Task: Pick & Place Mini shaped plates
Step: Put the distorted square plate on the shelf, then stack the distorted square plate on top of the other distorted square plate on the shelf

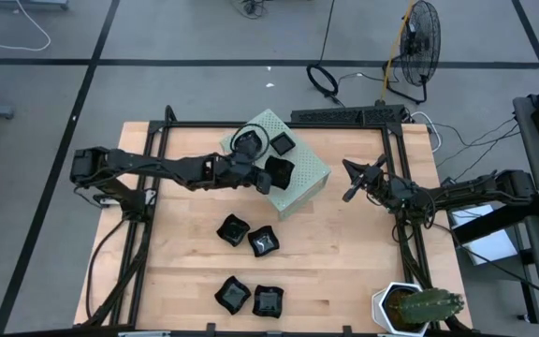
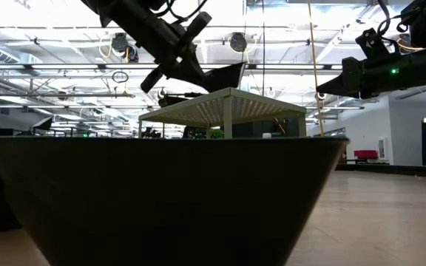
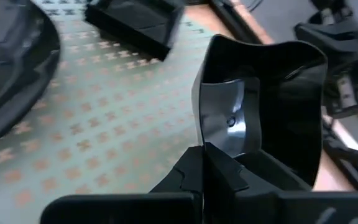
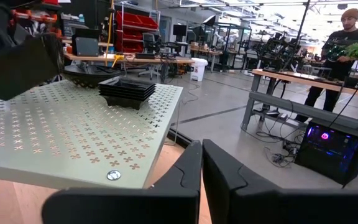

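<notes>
The mini shaped plates are glossy black. Several wavy-edged ones lie flat on the table (image 1: 233, 229) (image 1: 263, 241) (image 1: 233, 294) (image 1: 268, 301). A round plate (image 1: 248, 140) and a stack of small square plates (image 1: 282, 143) rest on top of the pale green perforated box (image 1: 299, 183). My left gripper (image 1: 254, 172) is over the box, shut on another wavy-edged plate (image 1: 277, 174). My right gripper (image 1: 353, 180) waits, shut and empty, right of the box. In the low view one plate (image 2: 168, 199) fills the foreground. My left gripper pinches the wavy-edged plate by its rim (image 3: 205, 138), at the side nearest the wrist, between the two fingers. The fingers reach in from the table's left, slanting down. The plate (image 2: 225, 77) is tilted, its hollow side (image 3: 229, 118) facing the gripper, just above the box top (image 3: 104, 124).
A white pot with a cactus (image 1: 410, 307) stands at the table's near right corner. Black frame rails (image 1: 157, 187) run along the table's left and right sides. Bare wood (image 1: 344, 262) lies near the box. A person (image 4: 347, 37) stands far off in the room.
</notes>
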